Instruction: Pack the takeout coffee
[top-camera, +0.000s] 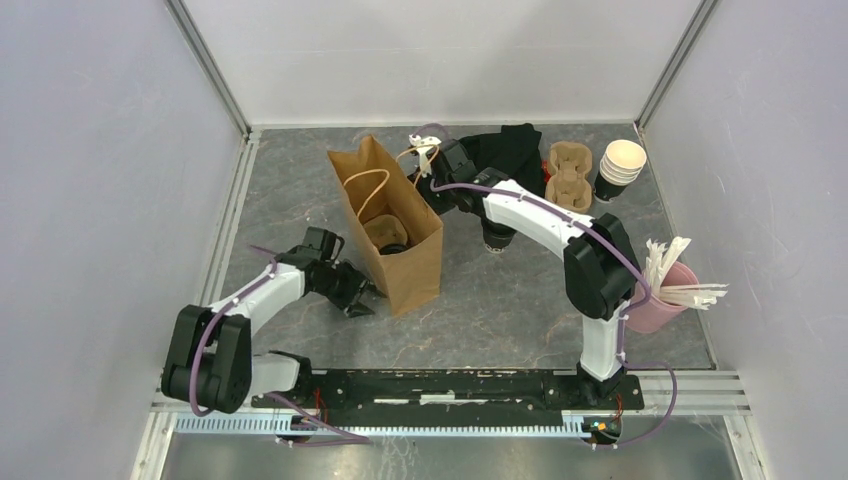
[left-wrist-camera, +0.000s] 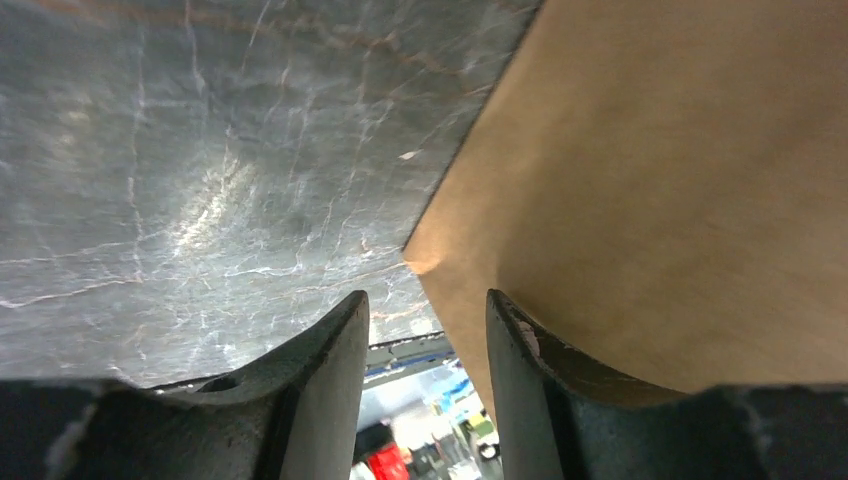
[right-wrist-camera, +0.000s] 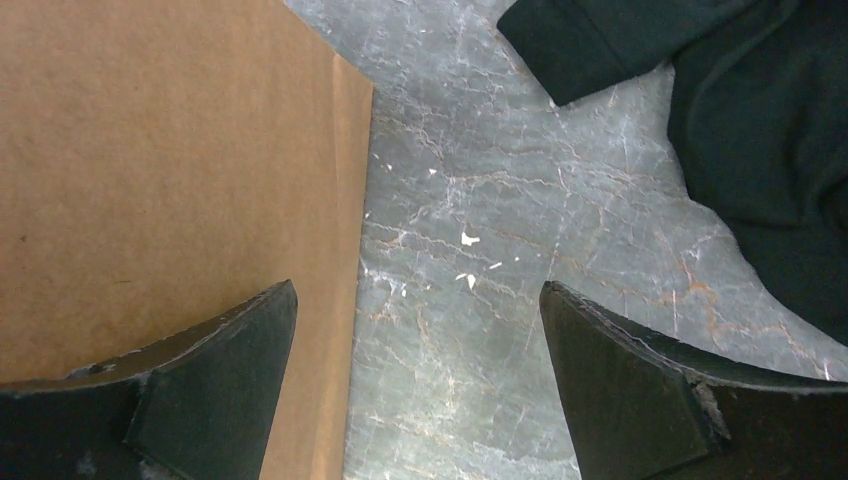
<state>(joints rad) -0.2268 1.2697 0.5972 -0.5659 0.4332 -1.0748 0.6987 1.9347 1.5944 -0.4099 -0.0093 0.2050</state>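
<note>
Cup (top-camera: 497, 240) stands right of the wide-open right claw (top-camera: 438, 192); left claw (top-camera: 358, 303) narrower, empty.

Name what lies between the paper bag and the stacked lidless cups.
Top view: the right gripper, a black cloth, then a cardboard cup carrier beside the cups.

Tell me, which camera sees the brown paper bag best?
The top external view. It shows the whole brown paper bag standing with its top open. The left wrist view shows only one side and a corner; the right wrist view only a flat side and an edge.
</note>
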